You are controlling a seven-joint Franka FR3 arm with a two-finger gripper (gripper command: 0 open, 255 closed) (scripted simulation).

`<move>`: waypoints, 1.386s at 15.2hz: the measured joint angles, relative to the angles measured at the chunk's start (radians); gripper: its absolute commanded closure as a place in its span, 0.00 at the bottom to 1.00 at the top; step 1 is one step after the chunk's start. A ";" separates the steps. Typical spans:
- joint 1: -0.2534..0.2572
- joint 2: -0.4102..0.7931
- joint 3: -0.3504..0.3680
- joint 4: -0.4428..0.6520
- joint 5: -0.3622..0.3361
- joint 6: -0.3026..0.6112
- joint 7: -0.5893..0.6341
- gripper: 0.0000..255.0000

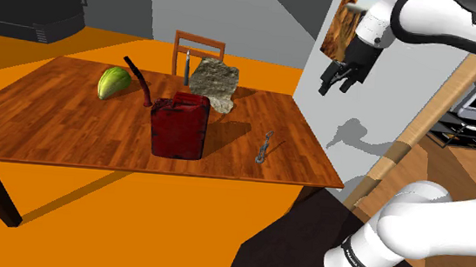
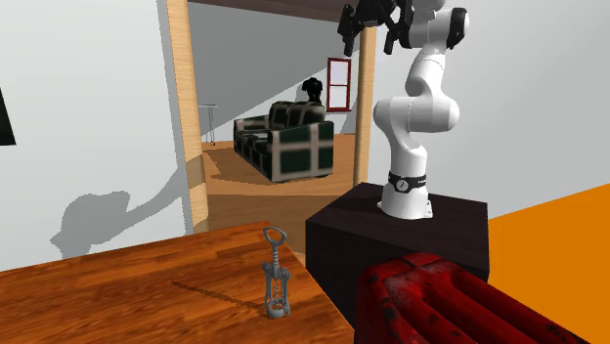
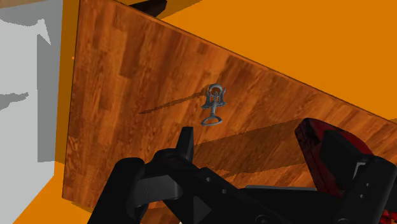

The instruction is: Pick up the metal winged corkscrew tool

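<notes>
Corkscrew [image 3: 214, 105] upright on wooden table [image 3: 127, 76], well apart from parted fingers [image 3: 185, 143], untouched

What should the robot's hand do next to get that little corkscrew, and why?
Probably bring the hand over the table and down toward the corkscrew. The hand hangs high up, seemingly out past the table's edge, open and holding nothing, while the corkscrew stands upright near that edge, apart from the red can.
</notes>
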 measured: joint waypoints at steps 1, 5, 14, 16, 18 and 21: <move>0.000 0.000 0.000 0.000 0.000 0.000 0.000 0.00; -0.006 0.000 -0.019 -0.107 -0.011 0.135 -0.002 0.00; -0.028 0.114 -0.074 -0.332 -0.047 0.562 -0.001 0.00; -0.034 0.169 -0.090 -0.363 -0.055 0.669 -0.003 0.00; -0.034 0.233 -0.095 -0.382 -0.059 0.771 0.006 0.00; -0.041 0.339 -0.122 -0.412 -0.068 0.938 -0.004 0.00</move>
